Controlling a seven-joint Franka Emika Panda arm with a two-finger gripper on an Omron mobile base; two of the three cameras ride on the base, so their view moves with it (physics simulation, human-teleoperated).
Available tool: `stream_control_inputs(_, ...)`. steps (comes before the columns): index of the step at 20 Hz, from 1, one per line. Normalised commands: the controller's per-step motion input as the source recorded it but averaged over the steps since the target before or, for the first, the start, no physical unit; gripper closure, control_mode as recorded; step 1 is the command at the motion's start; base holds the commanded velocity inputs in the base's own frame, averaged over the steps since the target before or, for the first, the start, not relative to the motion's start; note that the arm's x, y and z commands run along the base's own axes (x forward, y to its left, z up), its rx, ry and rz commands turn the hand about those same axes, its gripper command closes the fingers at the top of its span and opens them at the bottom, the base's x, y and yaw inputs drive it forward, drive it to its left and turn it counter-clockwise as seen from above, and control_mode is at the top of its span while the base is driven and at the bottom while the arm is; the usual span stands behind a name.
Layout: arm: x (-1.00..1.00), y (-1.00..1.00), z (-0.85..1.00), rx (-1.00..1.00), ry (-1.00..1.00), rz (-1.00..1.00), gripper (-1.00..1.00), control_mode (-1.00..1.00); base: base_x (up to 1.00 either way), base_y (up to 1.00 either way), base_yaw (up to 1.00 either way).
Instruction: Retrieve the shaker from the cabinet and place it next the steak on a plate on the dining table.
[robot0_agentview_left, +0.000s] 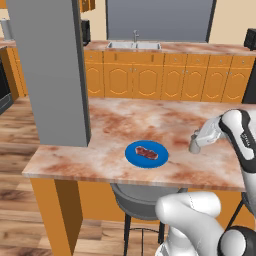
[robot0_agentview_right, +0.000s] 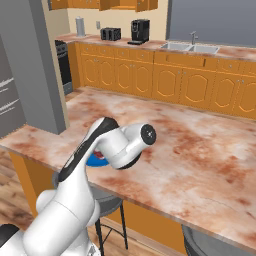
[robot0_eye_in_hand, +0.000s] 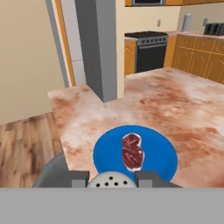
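The bright blue plate (robot0_agentview_left: 135, 155) lies near the front edge of the marbled dining table (robot0_agentview_left: 115, 120), with the reddish-brown steak (robot0_agentview_left: 147, 152) on it. My gripper (robot0_agentview_left: 194, 141) hovers just right of the plate, shut on the small grey shaker (robot0_agentview_left: 193, 147). In the hand view the shaker's perforated metallic cap (robot0_eye_in_hand: 110, 181) sits between my dark fingertips (robot0_eye_in_hand: 78, 178), the plate (robot0_eye_in_hand: 162, 155) and steak (robot0_eye_in_hand: 132, 152) lie just beyond it. A sliver of the plate (robot0_agentview_right: 95, 161) shows behind my arm. The orange wall cabinet (robot0_agentview_right: 120, 4) is at the top edge.
A tall grey pillar (robot0_agentview_left: 50, 70) stands on the table's left end. A grey stool (robot0_agentview_left: 135, 200) sits under the front edge. Behind are a sink (robot0_agentview_left: 134, 45), a stove (robot0_eye_in_hand: 151, 50), a toaster (robot0_agentview_right: 110, 34) and a coffee machine (robot0_agentview_right: 140, 30).
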Motion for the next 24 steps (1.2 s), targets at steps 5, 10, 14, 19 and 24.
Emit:
stream_control_inputs(5, 0.16, 0.00, -0.32, 0.00, 0.00, 0.00, 1.00, -1.00, 0.00, 0.00, 0.00)
stream_control_inputs(10, 0.14, -0.07, -0.28, 0.00, 0.00, 0.00, 1.00, -1.00, 0.00, 0.00, 0.00)
stream_control_inputs(14, 0.13, -0.10, -0.23, 0.00, 0.00, 0.00, 1.00, -1.00, 0.00, 0.00, 0.00)
stream_control_inputs(19, 0.13, -0.06, -0.22, 0.00, 0.00, 0.00, 1.00, -1.00, 0.00, 0.00, 0.00)
stream_control_inputs(24, 0.16, 0.00, -0.24, 0.00, 0.00, 0.00, 1.00, -1.00, 0.00, 0.00, 0.00)
